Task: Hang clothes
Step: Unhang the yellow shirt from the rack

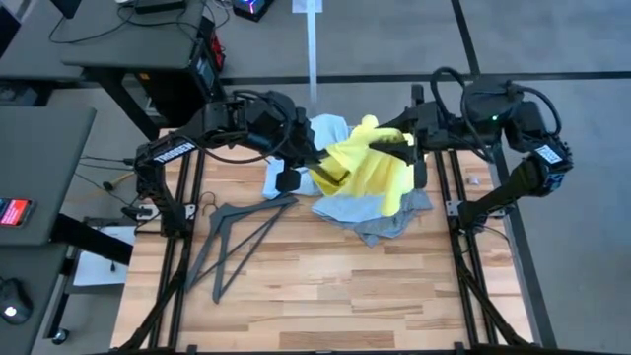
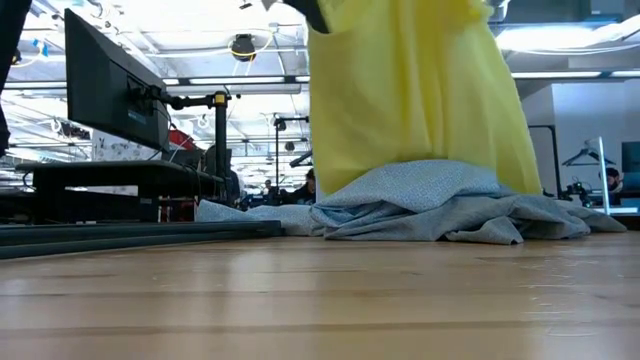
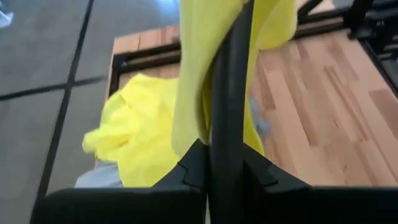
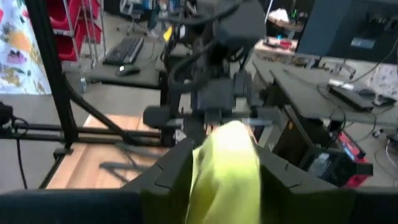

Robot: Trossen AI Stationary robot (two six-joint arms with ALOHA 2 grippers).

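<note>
The neon-yellow T-shirt (image 1: 370,168) is held up between my two grippers over the table's far middle. In the low view it (image 2: 410,90) hangs down onto the pale blue shirt (image 2: 420,195). The grey T-shirt (image 1: 386,225) lies under the blue shirt (image 1: 340,207). My left gripper (image 1: 325,166) is shut on a dark hanger bar (image 3: 231,93) wrapped in the yellow cloth. My right gripper (image 1: 402,140) is opening on the yellow T-shirt's far part. My left gripper pinches a dark hanger bar (image 3: 229,146) between its two fingers (image 3: 194,167); the bar runs on forward from the fingers. Yellow cloth (image 3: 193,93) drapes along and around the bar. The bar is lifted clear of the table. My right gripper has a bunched fold of the yellow T-shirt (image 4: 227,158) between its two opening fingers (image 4: 168,171), coming level from the table's right side. The cloth is lifted; how many layers it has, I cannot tell. The shirt's lower part hangs down onto the blue shirt.
Dark grey triangular hangers (image 1: 242,232) lie flat on the wooden table left of the clothes heap. Black frame rails (image 1: 187,197) run along the table's left and right sides. Bare wood (image 1: 335,296) stretches over the near half.
</note>
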